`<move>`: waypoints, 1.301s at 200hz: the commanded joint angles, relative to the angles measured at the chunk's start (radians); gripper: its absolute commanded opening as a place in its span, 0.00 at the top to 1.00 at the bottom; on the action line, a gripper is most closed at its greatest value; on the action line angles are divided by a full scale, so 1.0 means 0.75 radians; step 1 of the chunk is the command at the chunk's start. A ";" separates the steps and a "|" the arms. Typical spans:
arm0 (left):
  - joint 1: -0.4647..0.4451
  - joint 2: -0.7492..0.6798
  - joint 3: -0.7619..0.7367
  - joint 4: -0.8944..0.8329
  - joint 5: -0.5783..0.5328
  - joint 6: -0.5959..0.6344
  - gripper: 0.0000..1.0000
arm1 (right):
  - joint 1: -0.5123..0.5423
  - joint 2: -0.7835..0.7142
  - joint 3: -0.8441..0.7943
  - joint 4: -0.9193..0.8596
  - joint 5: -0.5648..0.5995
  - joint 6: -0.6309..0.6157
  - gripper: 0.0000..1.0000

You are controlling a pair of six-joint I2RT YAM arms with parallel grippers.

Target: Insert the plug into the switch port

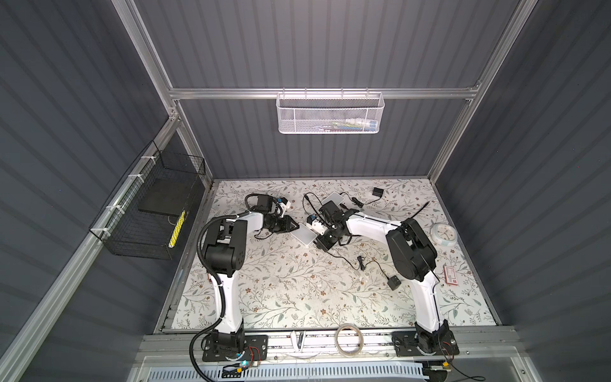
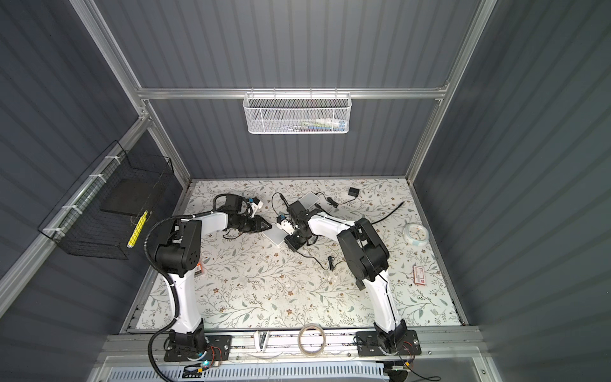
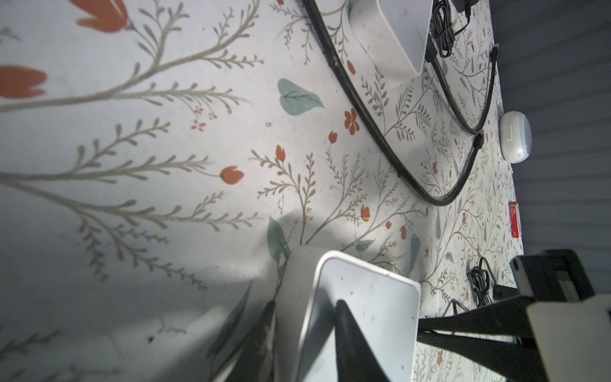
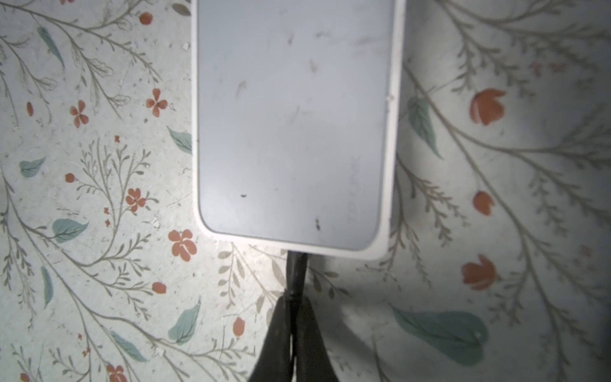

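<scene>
Shows barrel plug point(image 4: 296, 268) pinched in right gripper point(image 4: 291, 306), pointed left along the long axis of the switch point(image 4: 294, 125), tip at its short edge; left gripper point(image 3: 304, 330) clamped on switch.

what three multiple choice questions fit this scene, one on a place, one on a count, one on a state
1. Where does the clock lie?
A. near the table's right edge
B. in the hanging basket
C. on the front rail

2. How many white switches are on the table?
A. one
B. two
C. four

3. The right gripper is
A. wide open
B. shut on the plug
C. shut on a tape roll

A: both top views show it at that edge.
B: the switch by the right gripper, and a spare switch behind it.
B: the right wrist view shows it pinching the plug at the switch's edge.
</scene>
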 commanded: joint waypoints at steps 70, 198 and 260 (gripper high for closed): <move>-0.071 0.081 -0.024 -0.120 0.086 0.127 0.71 | -0.042 0.017 0.089 -0.046 -0.017 -0.132 1.00; -0.112 0.097 -0.019 -0.147 0.115 0.157 0.71 | -0.041 0.048 0.127 -0.080 -0.047 -0.200 1.00; -0.159 0.117 -0.028 -0.118 0.168 0.153 0.72 | -0.048 0.049 0.158 -0.049 0.007 -0.195 1.00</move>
